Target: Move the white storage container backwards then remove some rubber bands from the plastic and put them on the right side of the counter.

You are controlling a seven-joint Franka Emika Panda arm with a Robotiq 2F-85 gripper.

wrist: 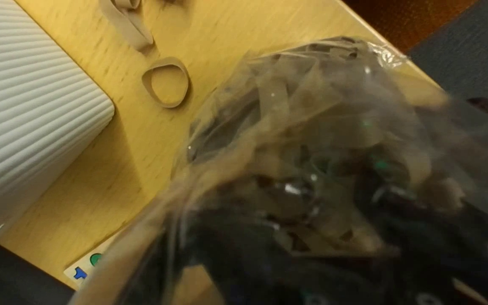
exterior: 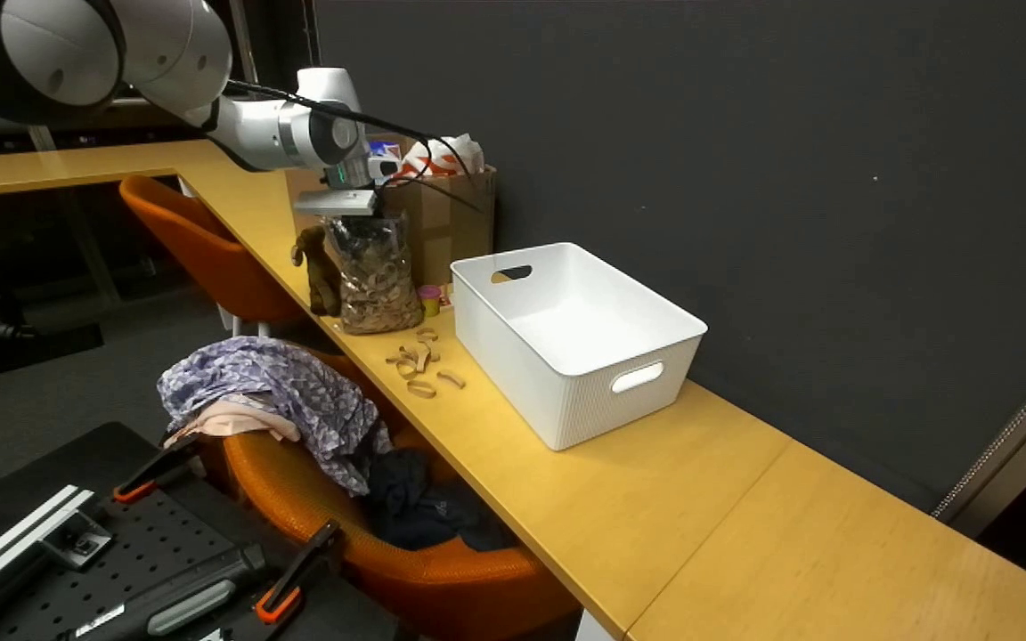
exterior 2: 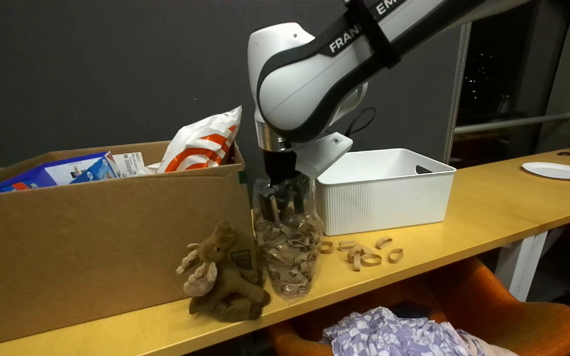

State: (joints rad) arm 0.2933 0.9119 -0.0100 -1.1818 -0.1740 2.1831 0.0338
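Note:
The white storage container (exterior: 513,365) stands on the light-wood counter (exterior: 620,499) near the dark wall; it also shows in an exterior view (exterior 2: 389,202) and at the left of the wrist view (wrist: 28,93). The clear plastic bag (exterior 2: 292,247) stands upright beside it, its lower part full of brown rubber bands (exterior 2: 290,267). Several loose rubber bands (exterior 2: 359,252) lie on the counter in front of the container. My gripper (exterior 2: 285,210) points down inside the bag's top. In the wrist view its dark fingers (wrist: 307,203) are apart, blurred behind plastic, with bands showing between them.
A cardboard box (exterior 2: 117,247) with packets stands against the wall beside the bag. A brown plush toy (exterior 2: 228,287) sits by the bag at the counter's edge. A small purple-lidded tub (exterior: 430,301) is behind the bag. A white plate (exterior 2: 559,170) lies farther along. Orange chairs (exterior 2: 537,321) are below.

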